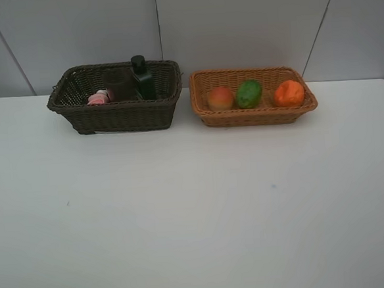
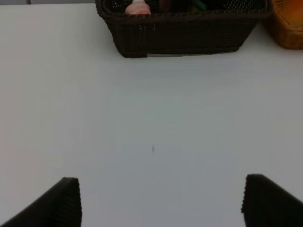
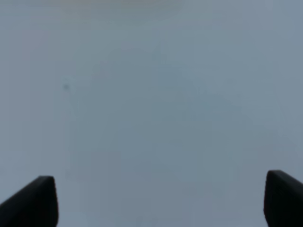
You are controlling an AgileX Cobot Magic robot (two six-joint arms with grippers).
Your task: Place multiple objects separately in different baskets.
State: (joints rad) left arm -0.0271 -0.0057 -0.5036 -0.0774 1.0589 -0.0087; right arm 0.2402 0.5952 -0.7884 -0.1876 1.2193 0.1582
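Observation:
The dark brown basket (image 1: 121, 116) stands at the back left and holds the pink white-capped bottle (image 1: 99, 97), the purplish cup (image 1: 121, 85) and the black bottle (image 1: 142, 77). The orange-tan basket (image 1: 256, 116) to its right holds the red-orange fruit (image 1: 220, 98), the green fruit (image 1: 248, 93) and the orange (image 1: 288, 93). No arm shows in the high view. My left gripper (image 2: 161, 201) is open and empty over bare table, facing the dark basket (image 2: 180, 33) with the pink bottle (image 2: 138, 7) in it. My right gripper (image 3: 161, 198) is open and empty over bare table.
The white table (image 1: 196, 209) runs from the baskets to the front edge. A grey panelled wall (image 1: 236, 22) rises right behind the baskets. A corner of the orange-tan basket (image 2: 289, 23) shows in the left wrist view.

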